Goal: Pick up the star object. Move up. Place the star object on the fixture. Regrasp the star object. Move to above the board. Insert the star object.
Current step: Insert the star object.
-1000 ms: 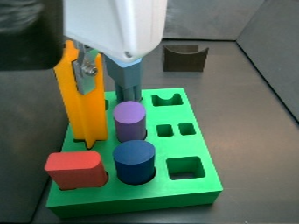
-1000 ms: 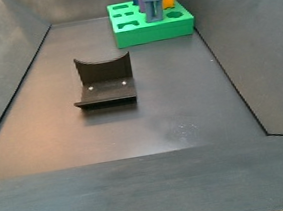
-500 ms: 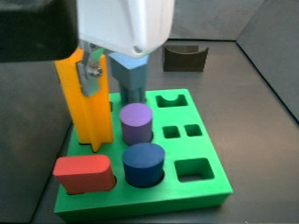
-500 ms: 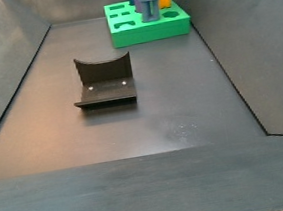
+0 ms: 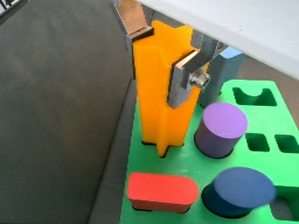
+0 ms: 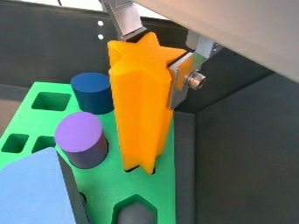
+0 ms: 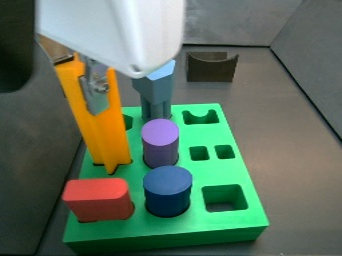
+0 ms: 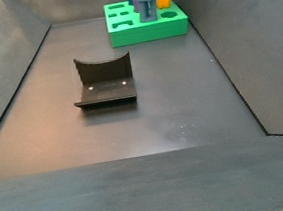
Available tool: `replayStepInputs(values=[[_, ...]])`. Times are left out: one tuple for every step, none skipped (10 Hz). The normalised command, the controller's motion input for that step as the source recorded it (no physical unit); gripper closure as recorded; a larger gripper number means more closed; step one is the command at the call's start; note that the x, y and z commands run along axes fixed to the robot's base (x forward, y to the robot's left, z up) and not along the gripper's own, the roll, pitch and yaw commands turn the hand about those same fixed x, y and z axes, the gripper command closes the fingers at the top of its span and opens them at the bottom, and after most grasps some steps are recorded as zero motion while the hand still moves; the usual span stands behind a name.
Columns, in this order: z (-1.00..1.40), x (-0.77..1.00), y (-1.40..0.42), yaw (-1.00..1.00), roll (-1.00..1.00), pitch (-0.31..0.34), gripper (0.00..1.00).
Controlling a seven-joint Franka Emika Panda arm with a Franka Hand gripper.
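One gripper (image 5: 176, 74) clamps the star object (image 5: 162, 92) upright, its foot in the board (image 7: 214, 195) beside the purple peg (image 5: 219, 129) — a slight twist could jam it.

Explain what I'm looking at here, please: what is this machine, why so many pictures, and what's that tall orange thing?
It is a single robot arm ending in a gripper, two flat silver fingers that squeeze things. Two cameras ride on the arm's wrist and look down close; two more stand beside the table, one near, one far. The gripper is above the green board, a slab with shaped holes, and is shut on the star object, a tall orange peg standing upright with its lower end in the board. Other pegs already stand in the board: a purple cylinder, a dark blue cylinder, a red block and a light-blue peg. The dark fixture sits apart on the floor.
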Motion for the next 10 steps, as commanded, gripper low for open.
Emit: replayStepInputs(values=[[-1.0, -0.1, 0.26, 0.0, 0.18, -0.027, 1.0], [-0.89, -0.12, 0.22, 0.0, 0.13, -0.006, 1.0], [-0.26, 0.0, -0.05, 0.0, 0.0, 0.0, 1.0], [-0.41, 0.04, -0.41, 0.0, -0.01, -0.057, 1.0], [-0.41, 0.1, -0.51, 0.0, 0.0, -0.077, 1.0], [-0.43, 0.19, -0.55, -0.03, 0.0, -0.083, 1.0], [-0.62, 0.43, -0.43, -0.13, 0.0, -0.069, 1.0], [-0.76, 0.54, -0.19, -0.13, 0.02, -0.037, 1.0], [-0.79, 0.96, -0.09, 0.0, 0.13, 0.134, 1.0], [-0.67, 0.88, -0.13, -0.03, 0.11, 0.18, 1.0]])
